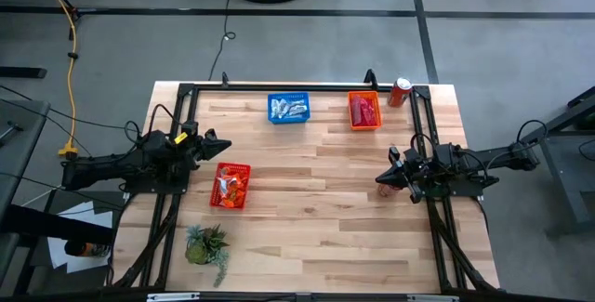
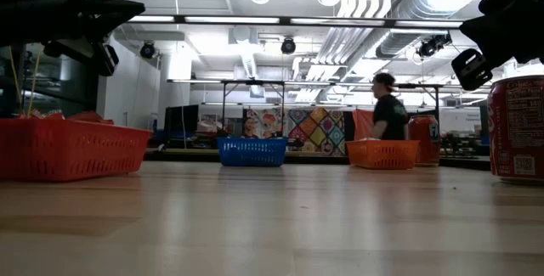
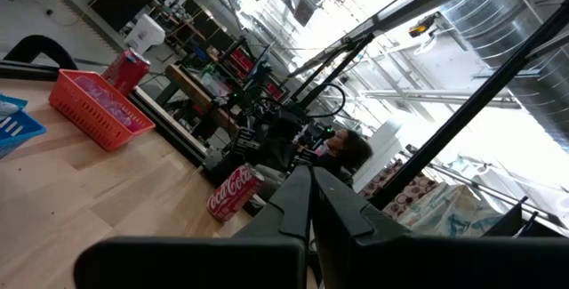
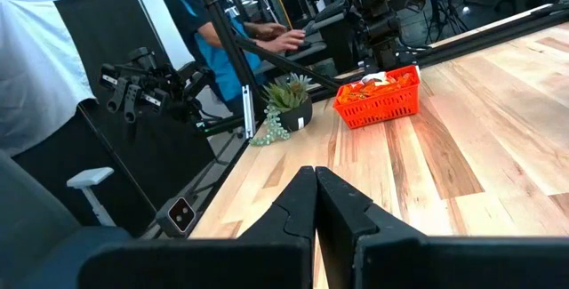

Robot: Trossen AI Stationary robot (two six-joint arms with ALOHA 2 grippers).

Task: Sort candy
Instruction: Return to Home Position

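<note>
Candy lies in three mesh baskets on the wooden table. A blue basket [image 1: 288, 108] at the far middle holds blue-and-white bars. An orange basket [image 1: 364, 111] to its right holds red and pink packets. A red basket [image 1: 231, 186] on the left holds orange wrappers [image 4: 378, 83]. My left gripper [image 1: 226, 143] is shut and holds nothing, hovering at the left side just beyond the red basket. My right gripper [image 1: 379, 179] is shut and holds nothing too, hovering at the right side.
A red soda can [image 1: 400, 91] stands at the far right corner, another [image 3: 233, 192] beneath my right gripper. A small potted plant [image 1: 205, 245] sits near the front left. A black frame rail runs along the far edge. A person stands beyond the table.
</note>
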